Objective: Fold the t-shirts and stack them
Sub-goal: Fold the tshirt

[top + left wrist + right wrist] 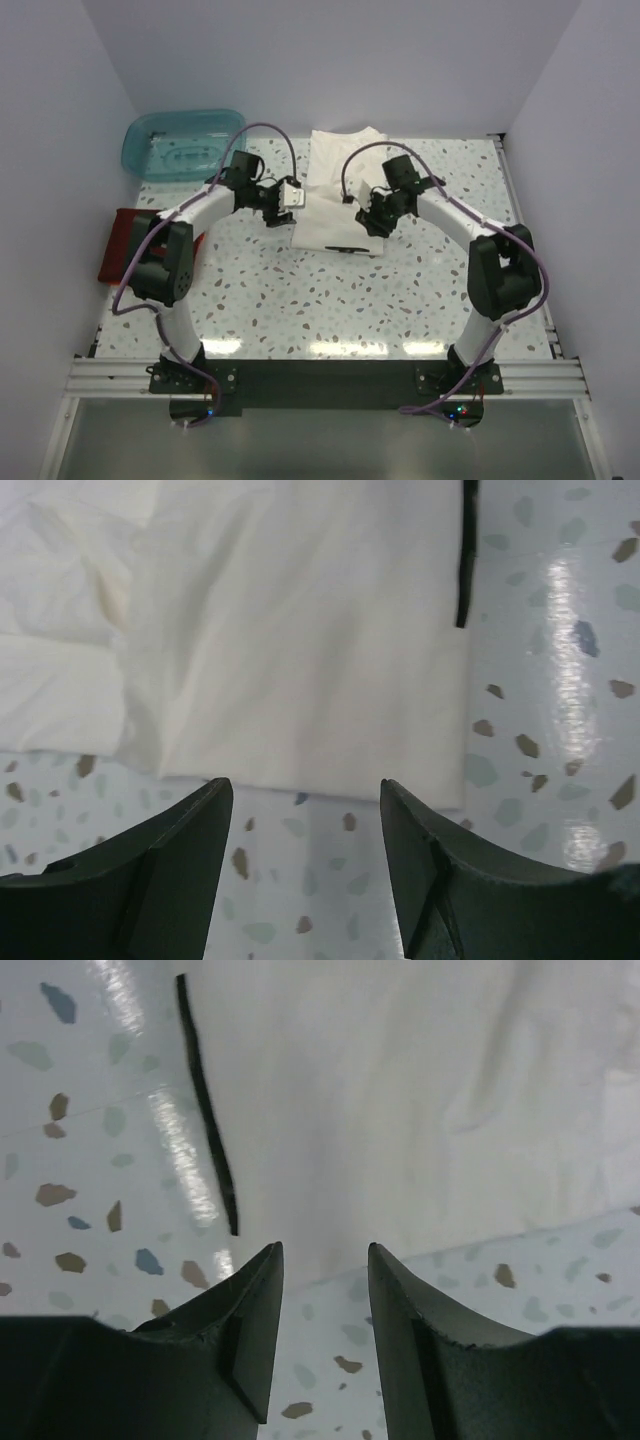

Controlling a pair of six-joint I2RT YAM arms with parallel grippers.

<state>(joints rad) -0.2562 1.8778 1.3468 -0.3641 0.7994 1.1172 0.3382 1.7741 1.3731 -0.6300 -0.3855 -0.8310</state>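
Dark red t-shirt (118,245) folded, at left edge of tabletop (350,300); teal tub (183,143) at far-left corner. Left gripper (305,785) released, jaws apart and empty, just beside left edge of cream-white t-shirt (335,200), which lies mid-far on tabletop. Right gripper (324,1248) released, empty, by its near-right corner

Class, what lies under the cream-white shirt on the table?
Only a thin dark strip shows at the cream-white shirt's near edge, on the speckled table. Whatever else lies beneath is hidden by the cloth.
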